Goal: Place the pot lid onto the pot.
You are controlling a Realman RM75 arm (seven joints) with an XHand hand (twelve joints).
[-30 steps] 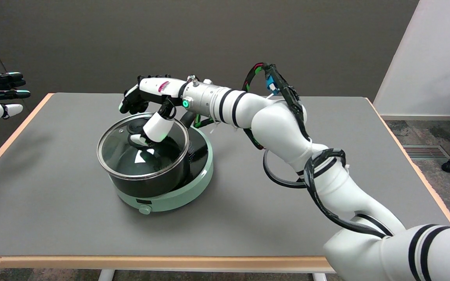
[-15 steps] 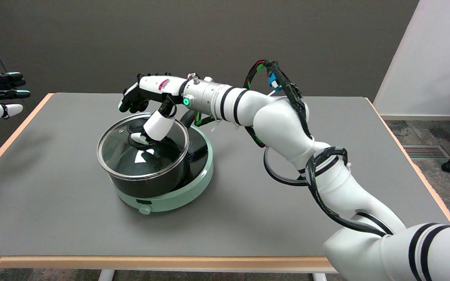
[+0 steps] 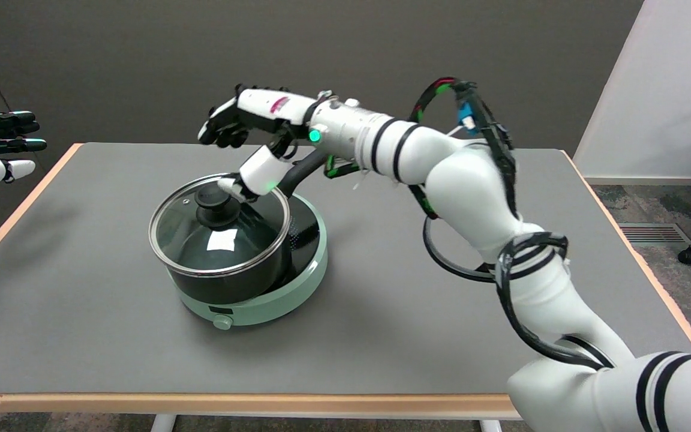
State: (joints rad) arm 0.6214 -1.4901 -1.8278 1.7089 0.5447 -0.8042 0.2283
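Glass, steel-rimmed, the round pot lid [image 3: 221, 226] with its black knob [image 3: 217, 201] sits flat on the black pot [image 3: 231, 282], which stands on a mint-green round cooker base [image 3: 285, 294] on the grey table [image 3: 381, 336]. My right hand [image 3: 249, 144] hovers above the knob, fingers apart, holding nothing.

Even bright light, soft shadows, sharp focus
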